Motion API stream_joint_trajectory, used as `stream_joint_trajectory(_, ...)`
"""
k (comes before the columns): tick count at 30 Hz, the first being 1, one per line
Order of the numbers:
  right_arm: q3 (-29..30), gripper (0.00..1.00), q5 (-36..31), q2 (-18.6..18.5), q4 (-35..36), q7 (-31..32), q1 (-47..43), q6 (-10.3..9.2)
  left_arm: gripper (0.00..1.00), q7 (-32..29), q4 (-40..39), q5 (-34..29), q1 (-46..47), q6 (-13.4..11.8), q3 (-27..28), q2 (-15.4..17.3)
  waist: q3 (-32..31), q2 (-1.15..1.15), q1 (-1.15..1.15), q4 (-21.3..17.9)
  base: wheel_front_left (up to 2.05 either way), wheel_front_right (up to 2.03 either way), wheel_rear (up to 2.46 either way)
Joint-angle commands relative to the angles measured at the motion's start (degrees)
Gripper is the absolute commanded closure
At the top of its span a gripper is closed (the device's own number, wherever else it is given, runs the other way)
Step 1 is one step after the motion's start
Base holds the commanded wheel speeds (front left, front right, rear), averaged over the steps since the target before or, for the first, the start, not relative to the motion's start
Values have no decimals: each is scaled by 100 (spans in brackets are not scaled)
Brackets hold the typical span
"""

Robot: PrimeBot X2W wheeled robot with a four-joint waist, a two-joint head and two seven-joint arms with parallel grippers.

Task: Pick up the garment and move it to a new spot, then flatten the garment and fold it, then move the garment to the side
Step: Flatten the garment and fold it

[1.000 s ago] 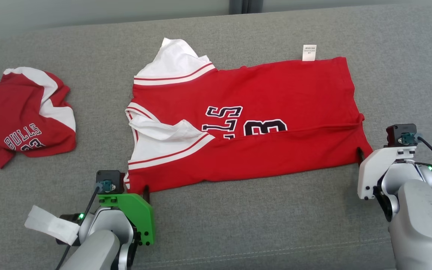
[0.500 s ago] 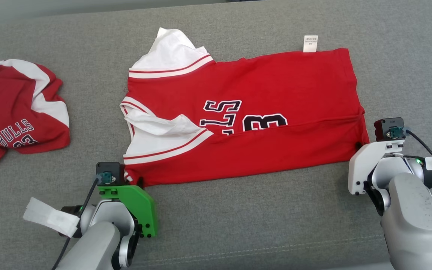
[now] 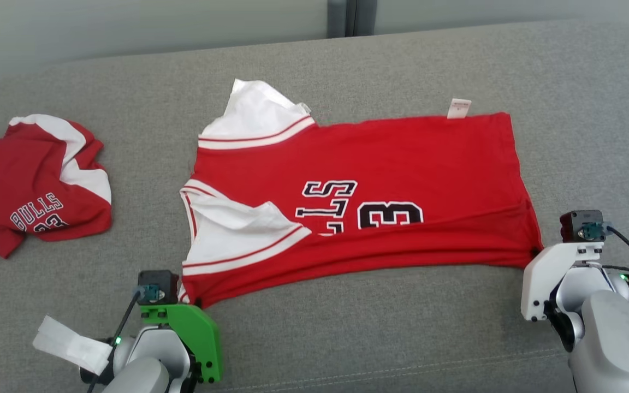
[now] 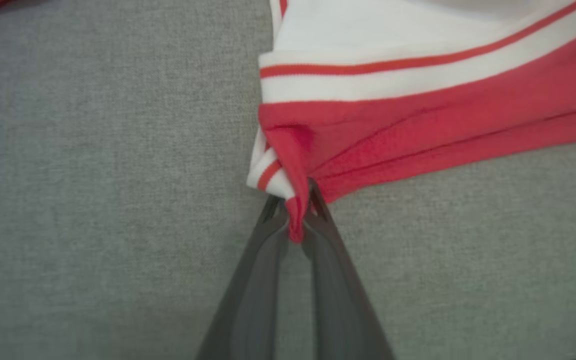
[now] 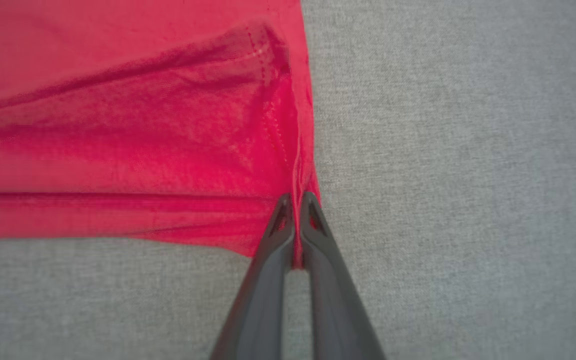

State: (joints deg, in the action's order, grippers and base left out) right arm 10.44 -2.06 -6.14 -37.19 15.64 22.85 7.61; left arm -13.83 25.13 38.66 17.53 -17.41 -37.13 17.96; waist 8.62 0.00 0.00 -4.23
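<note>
The garment (image 3: 402,158) is soft, matt red knit cloth with white ribbed trim (stitching shows along its hem), the bench (image 3: 347,327) under it is coarse grey woven fabric, and the fingers (image 5: 263,290) look smooth, dark, faintly glossy plastic.

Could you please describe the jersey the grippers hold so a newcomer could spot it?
On the grey cushion, look to the middle: a red jersey lies spread sideways, white sleeves at its left end. Unlike the crumpled jersey at far left, it lies flat, has a white tag on its far edge, and the left gripper and right gripper pinch its near corners.
</note>
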Motion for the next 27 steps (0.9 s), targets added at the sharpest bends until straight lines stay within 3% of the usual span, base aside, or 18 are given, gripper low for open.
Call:
stream_joint_trajectory(1,69,100,55,-90,59,81,-202,-23,100,-100,24,37,-237,-82,2,145,-223,0,0,-15,0,0,0)
stream_joint_trajectory(15,174,100,583,76,1267,897,-1144,-22,100,-598,-1082,252,-875,-422,76,630,-687,0,0,116,0,0,0)
stream_joint_trajectory(23,131,100,678,144,1767,1307,-1575,-20,100,-799,-1325,247,-1086,-552,-39,685,-653,0,0,136,0,0,0)
stream_joint_trajectory(24,106,100,688,157,1806,1349,-1623,-20,80,-772,-1328,234,-1090,-554,-47,683,-642,0,0,131,0,0,0)
stream_joint_trajectory(25,88,73,699,170,1849,1361,-1660,-19,20,-731,-1334,194,-1080,-550,-58,689,-638,0,0,127,0,0,0)
stream_joint_trajectory(26,80,0,732,180,1883,1381,-1692,-19,0,-716,-1318,189,-1083,-548,-64,680,-637,0,0,125,0,0,0)
stream_joint_trajectory(27,81,0,743,189,1920,1377,-1718,-19,0,-693,-1289,199,-1093,-541,-73,660,-640,0,0,124,0,0,0)
